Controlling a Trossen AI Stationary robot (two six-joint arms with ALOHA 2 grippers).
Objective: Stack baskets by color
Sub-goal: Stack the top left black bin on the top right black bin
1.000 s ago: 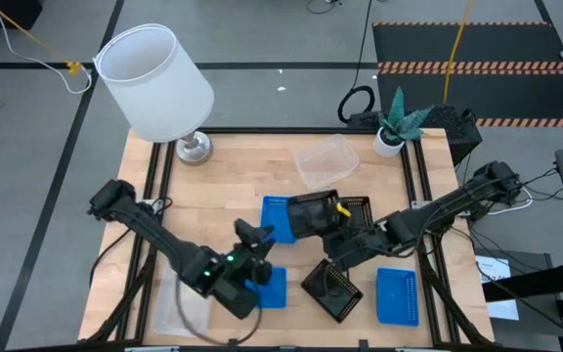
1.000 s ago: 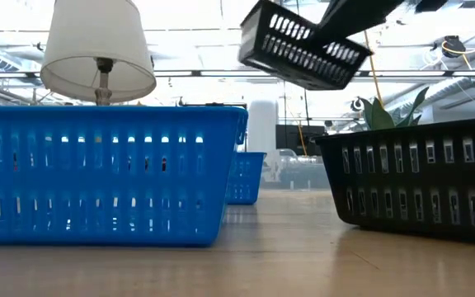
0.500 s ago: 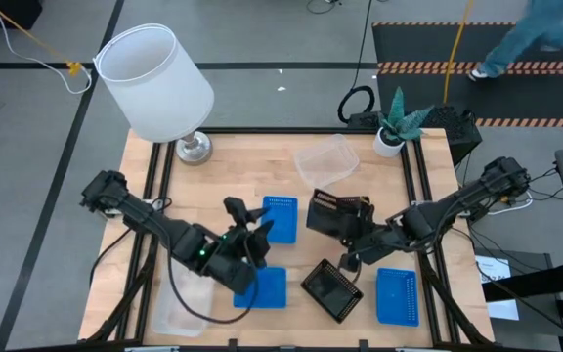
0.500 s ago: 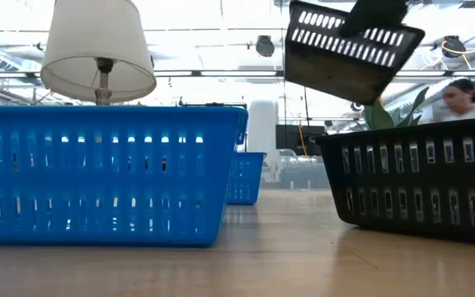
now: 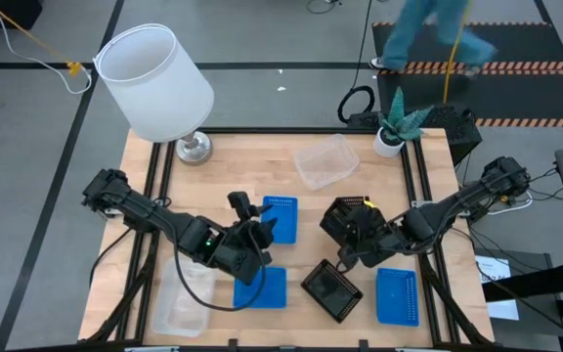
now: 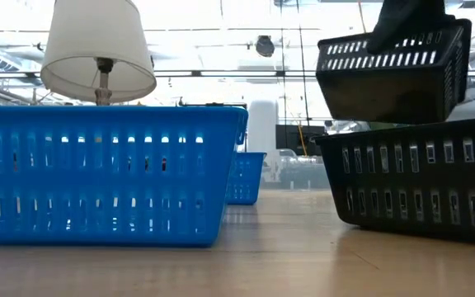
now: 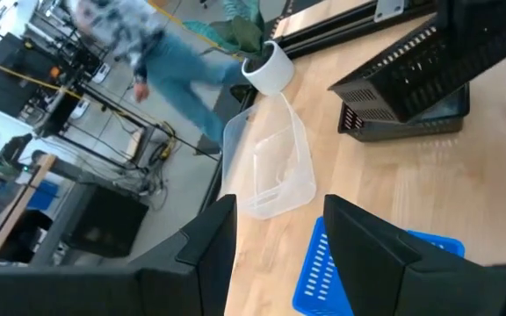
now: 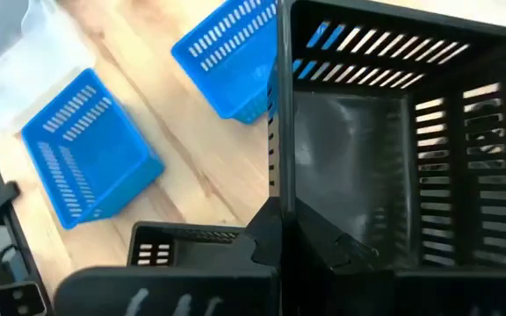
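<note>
My right gripper is shut on a black basket held in the air right of the table's middle; the low view shows that basket above another black basket. A second black basket rests on its bottom near the front edge. Another black basket sits on the table under the held one. My left gripper hovers open and holds nothing, between two blue baskets. A third blue basket lies front right. Clear baskets lie far middle and front left. My right gripper holds the black basket by one side wall at its rim, one finger inside and one outside. The fingers come slanting down from the table's right. The basket is lifted clear, its opening up and only slightly tilted.
A white lamp stands at the far left corner and a potted plant at the far right corner. A person walks on the floor beyond the far edge. Bare wood shows in the far middle left of the clear basket.
My right gripper has rolled its wrist and gone toward the table's right edge with the black basket, which has turned from steeply tipped to nearly upright. My left gripper has risen a little and gone toward the far edge, away from the near blue basket.
</note>
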